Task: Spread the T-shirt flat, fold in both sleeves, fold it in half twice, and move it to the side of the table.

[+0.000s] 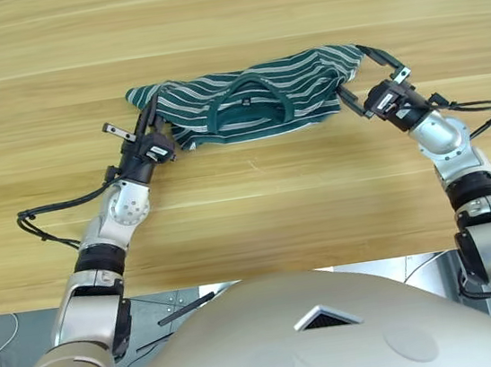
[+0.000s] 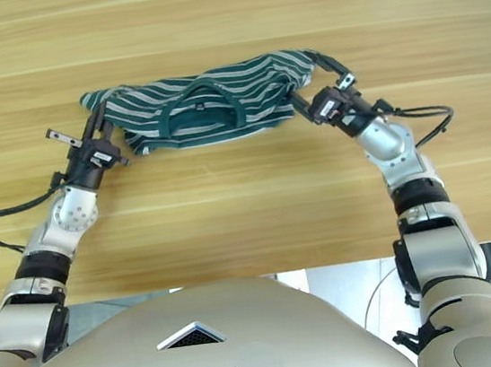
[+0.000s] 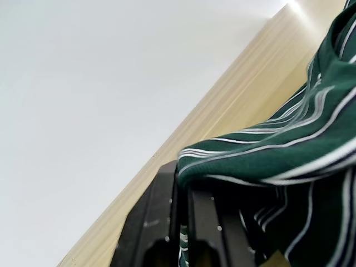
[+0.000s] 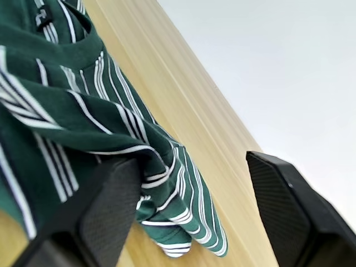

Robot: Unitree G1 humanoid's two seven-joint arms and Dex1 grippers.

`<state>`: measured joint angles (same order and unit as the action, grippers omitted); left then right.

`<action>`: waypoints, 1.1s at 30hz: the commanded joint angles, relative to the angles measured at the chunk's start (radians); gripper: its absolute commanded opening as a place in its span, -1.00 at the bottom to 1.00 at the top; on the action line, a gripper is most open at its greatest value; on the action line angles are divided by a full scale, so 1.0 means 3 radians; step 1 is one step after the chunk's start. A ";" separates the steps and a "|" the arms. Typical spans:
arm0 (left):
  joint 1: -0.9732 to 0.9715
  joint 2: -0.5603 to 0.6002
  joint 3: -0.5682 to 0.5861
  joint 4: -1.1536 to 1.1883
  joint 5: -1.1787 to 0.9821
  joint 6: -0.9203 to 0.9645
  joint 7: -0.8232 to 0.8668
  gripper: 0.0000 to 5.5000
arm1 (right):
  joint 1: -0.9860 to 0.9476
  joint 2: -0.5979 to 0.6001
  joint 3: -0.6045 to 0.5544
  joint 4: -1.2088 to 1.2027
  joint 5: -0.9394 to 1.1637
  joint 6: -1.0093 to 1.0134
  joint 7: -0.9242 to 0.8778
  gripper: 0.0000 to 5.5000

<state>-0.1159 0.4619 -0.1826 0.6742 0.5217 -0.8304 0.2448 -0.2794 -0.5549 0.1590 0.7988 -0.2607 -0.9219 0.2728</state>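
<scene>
A dark green T-shirt (image 1: 253,101) with white stripes lies bunched on the wooden table (image 1: 251,228), collar facing me, sleeves sticking out at the ends. My left gripper (image 1: 151,123) is at the shirt's left edge; in the left wrist view its black fingers (image 3: 161,222) stand close together, with striped cloth (image 3: 267,161) pinched between them. My right gripper (image 1: 362,88) is at the shirt's right end. In the right wrist view it is open, fingers (image 4: 289,222) wide apart, and the cloth (image 4: 67,111) drapes against one of them.
Bare wood stretches far behind the shirt and to both sides. The table's front edge (image 1: 258,277) runs just before my torso. Black cables (image 1: 50,211) loop beside each forearm.
</scene>
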 commanded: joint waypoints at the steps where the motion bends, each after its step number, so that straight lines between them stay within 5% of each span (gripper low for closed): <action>1: -0.0032 -0.0019 -0.0058 0.0061 0.0049 0.0008 0.0018 -0.99 | -0.0038 -0.0008 0.0097 0.0079 -0.0231 0.0039 -0.0087 0.19; 4: -0.0037 -0.0018 -0.0069 0.0066 0.0048 0.0006 0.0032 -1.00 | -0.0046 0.0003 0.0163 0.0163 -0.0375 0.0044 -0.0167 0.10; 19: -0.0034 -0.0006 -0.0052 0.0042 0.0033 0.0001 0.0058 -1.00 | -0.0123 0.0070 0.0286 0.0338 -0.0464 0.0042 -0.0253 -0.98; 26: 0.0004 0.0100 0.0037 0.0002 -0.0012 -0.0034 0.0085 -1.00 | 0.0070 -0.0046 0.0161 0.0094 -0.0262 -0.0061 -0.0255 -0.98; 33: 0.0593 0.0479 0.0121 -0.1282 -0.1471 -0.0412 -0.0732 -1.00 | 0.1087 -0.0617 0.0023 -0.1677 0.1459 -0.0110 0.0563 -0.98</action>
<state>-0.0127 0.5443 -0.1425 0.4429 0.2267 -0.9357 0.1063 -0.0439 -0.6597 0.1898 0.4568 0.0168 -0.9682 0.3774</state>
